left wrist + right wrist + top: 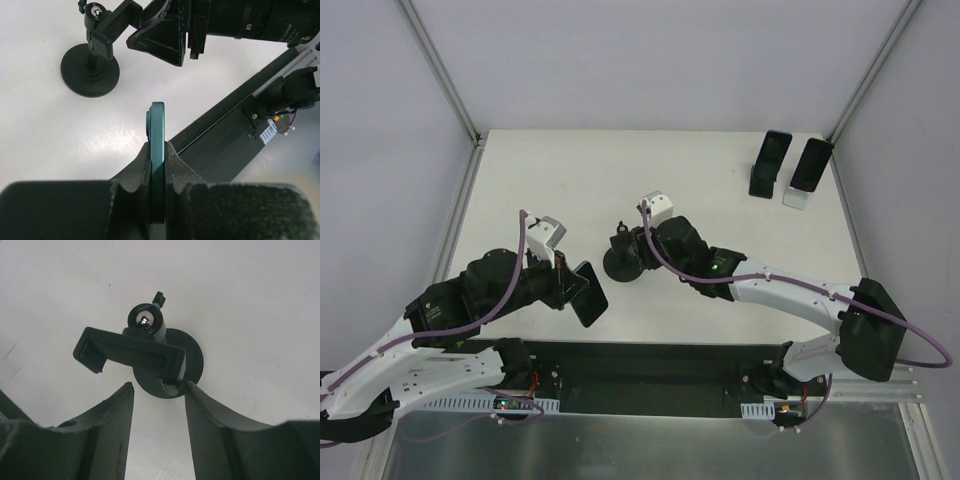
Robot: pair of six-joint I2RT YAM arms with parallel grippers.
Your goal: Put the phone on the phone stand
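Note:
The phone (158, 131), teal along its edge, stands edge-on between my left gripper's (158, 146) pads, which are shut on it. From above, the phone (590, 293) hangs dark beside the left gripper (576, 283), left of the phone stand (617, 266). The stand has a black round base (194, 356), a ball joint and a tilted clamp bracket (129, 354). My right gripper (159, 386) is open just short of the bracket's near end, with nothing between its fingers. In the left wrist view the stand (90, 70) sits ahead and to the left, with the right gripper (167, 37) beside its bracket.
Two other phones lean on stands at the back right, one stand black (769, 165) and one white (808, 172). A black rail (650, 362) runs along the table's near edge. Frame posts rise at the back corners.

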